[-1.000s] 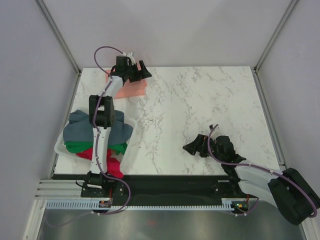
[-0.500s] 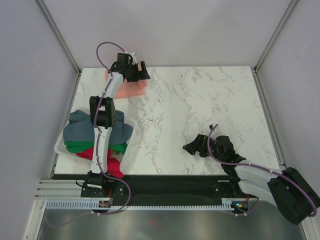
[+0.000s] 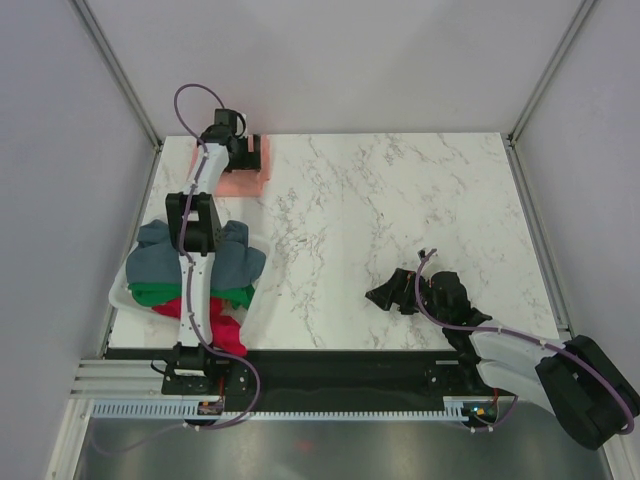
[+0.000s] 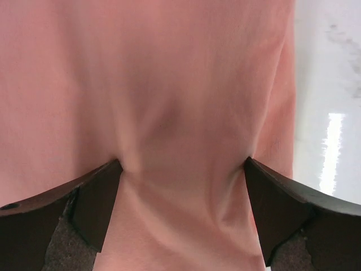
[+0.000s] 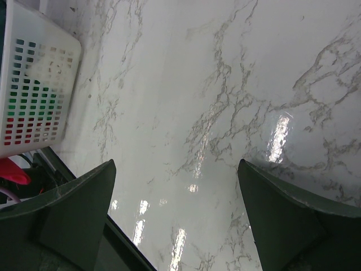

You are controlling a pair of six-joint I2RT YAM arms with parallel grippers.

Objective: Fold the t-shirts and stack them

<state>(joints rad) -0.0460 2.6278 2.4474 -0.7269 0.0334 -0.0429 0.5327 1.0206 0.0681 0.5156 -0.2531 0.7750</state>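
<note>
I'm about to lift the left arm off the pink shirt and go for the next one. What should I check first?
1. Left gripper open: ok, fingers spread, tips pressed into the salmon-pink shirt.
2. Cloth free of the fingers: cannot tell; it puckers between them.
3. Salmon-pink shirt folded flat in the far left corner of the table: ok.
4. Right gripper out of the way: ok, open above the table, empty.
5. Next shirts in place: ok; grey-blue shirt, green shirt and red shirt heaped in the basket under the left arm.
</note>
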